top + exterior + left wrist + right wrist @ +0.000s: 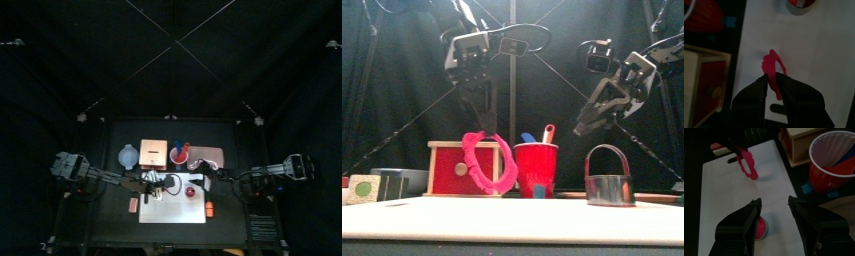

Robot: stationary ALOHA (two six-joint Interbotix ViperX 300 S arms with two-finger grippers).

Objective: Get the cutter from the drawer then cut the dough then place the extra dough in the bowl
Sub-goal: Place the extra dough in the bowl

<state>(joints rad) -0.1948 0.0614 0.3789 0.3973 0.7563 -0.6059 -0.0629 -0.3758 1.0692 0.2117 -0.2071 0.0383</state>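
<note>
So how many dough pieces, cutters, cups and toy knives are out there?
Dough pieces: 2, ring in left pincer, disc on board
Metal cutter: 1
Red cup: 1
Toy knives: 2, blue knife, red knife
Total: 6

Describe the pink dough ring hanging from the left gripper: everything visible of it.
The dough ring is a pink, soft-looking loop, stretched long and hanging limp. The left gripper pinches its upper edge, jaws shut on it, and holds it clear above the white cutting board. From the front it hangs before the red drawer front. Nothing else touches it.
</note>
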